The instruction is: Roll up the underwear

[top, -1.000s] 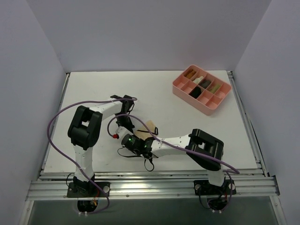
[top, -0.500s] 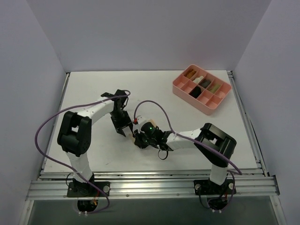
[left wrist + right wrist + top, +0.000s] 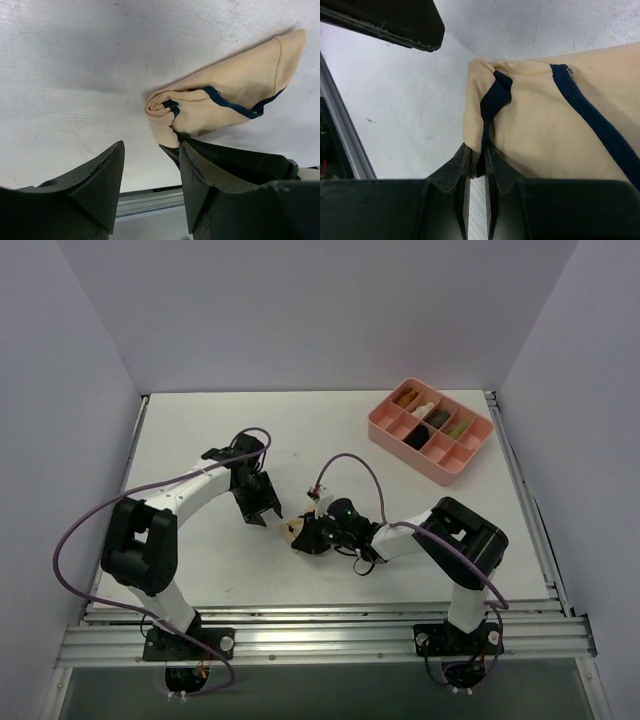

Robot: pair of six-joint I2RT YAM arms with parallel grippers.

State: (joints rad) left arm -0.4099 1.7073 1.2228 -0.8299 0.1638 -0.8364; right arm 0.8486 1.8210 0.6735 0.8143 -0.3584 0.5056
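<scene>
On the white surface (image 3: 330,430) I see the underwear (image 3: 230,95) lying partly rolled, just in front of my left hand (image 3: 150,167), which stands open. My right hand (image 3: 477,157) is closed on its folded edge.

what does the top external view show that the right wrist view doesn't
Only the top external view: the whole left arm and right arm, and the pink divided tray at the table's far right, with cloths in some compartments.
Only the right wrist view: the right pincer shut on a fold of the underwear, its dark trim running down between the fingertips.
Both: the tan underwear lying on the white table, with the left pincer close beside it.
</scene>
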